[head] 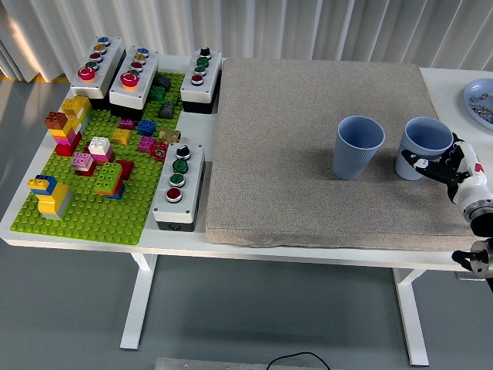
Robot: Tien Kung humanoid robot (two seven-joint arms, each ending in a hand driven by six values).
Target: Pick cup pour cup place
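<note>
At the right edge of the grey mat, the right hand has its fingers curled round the lower wall of a blue cup, grasping it from the mat's right side. That cup stands on the mat, upright or very nearly so, with its open mouth up. Just to its left, apart from it and also on the mat, stands a second blue cup, upright and untouched. Beyond the mat's far right corner, a blue plate sits on the white table, partly cut off. Left of the mat lie a green brick baseplate with coloured bricks and four button boxes.
</note>
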